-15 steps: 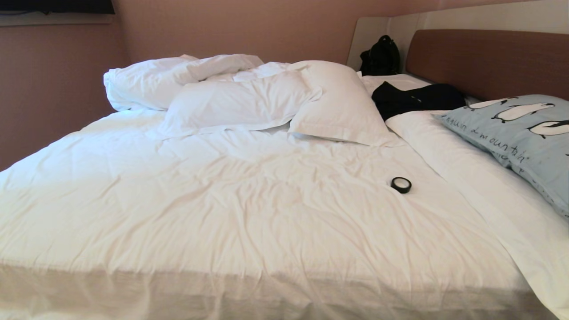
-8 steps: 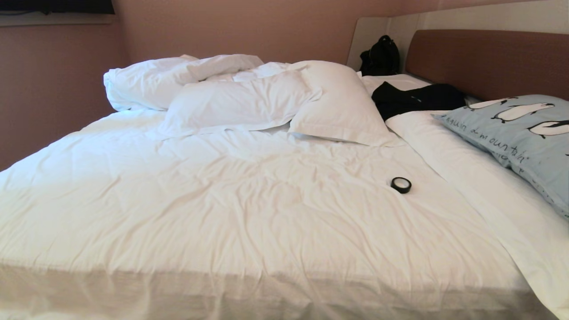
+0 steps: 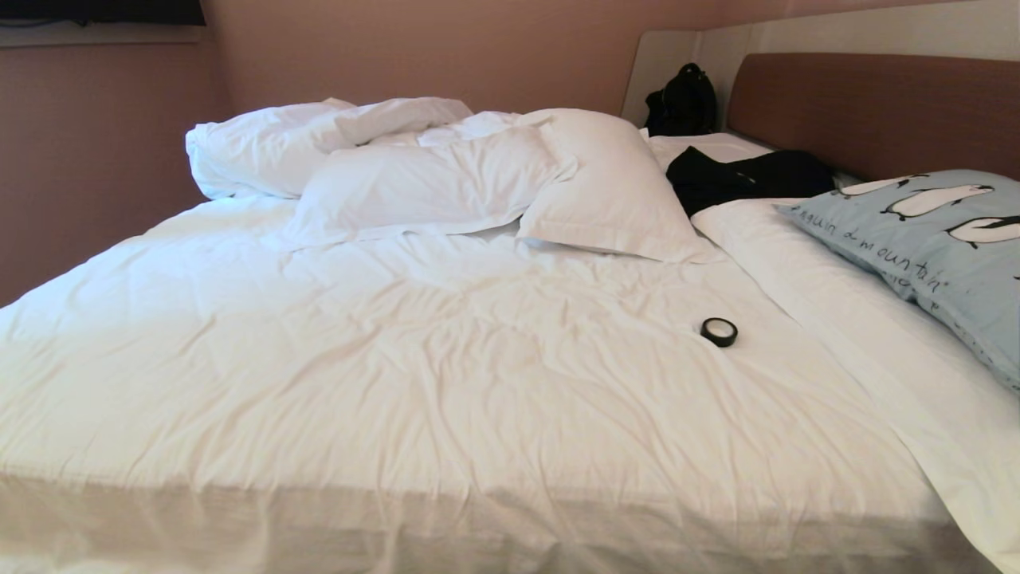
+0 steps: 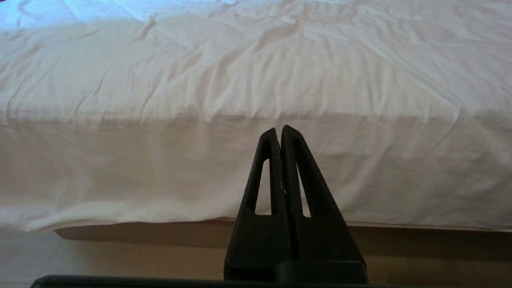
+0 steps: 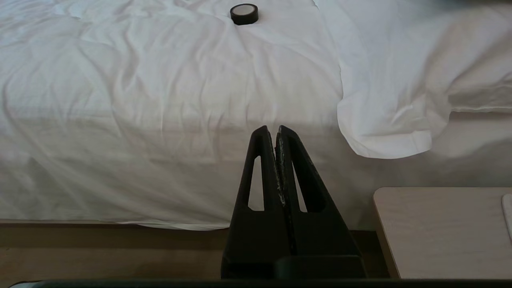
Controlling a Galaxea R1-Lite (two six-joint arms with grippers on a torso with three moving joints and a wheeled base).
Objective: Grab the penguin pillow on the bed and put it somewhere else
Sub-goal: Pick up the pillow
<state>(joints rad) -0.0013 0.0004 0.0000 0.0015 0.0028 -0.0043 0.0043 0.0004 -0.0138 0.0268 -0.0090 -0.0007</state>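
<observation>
On your left, the left gripper (image 4: 279,132) has its two black fingers pressed together with nothing between them; it points at the hanging side of the bed (image 4: 256,168) and touches nothing. Looking across the bed (image 3: 446,383) from the head camera, you see the rumpled white duvet (image 3: 319,139) bunched at the far left corner, then two plain white pillows (image 3: 510,183) leaning on each other, a black garment (image 3: 741,179) by the brown headboard (image 3: 876,112) with a black bag (image 3: 681,102) behind it, and a small roll of black tape (image 3: 719,332) lying alone on the sheet. The penguin pillow (image 3: 932,239) lies at the far right, at the head of the bed just below the headboard, partly cut off by the frame edge. On your right, the right gripper (image 5: 276,132) is likewise fully closed and empty, aimed at the bed's side, clear of the sheet, with a pale wooden table (image 5: 440,232) beside it.
</observation>
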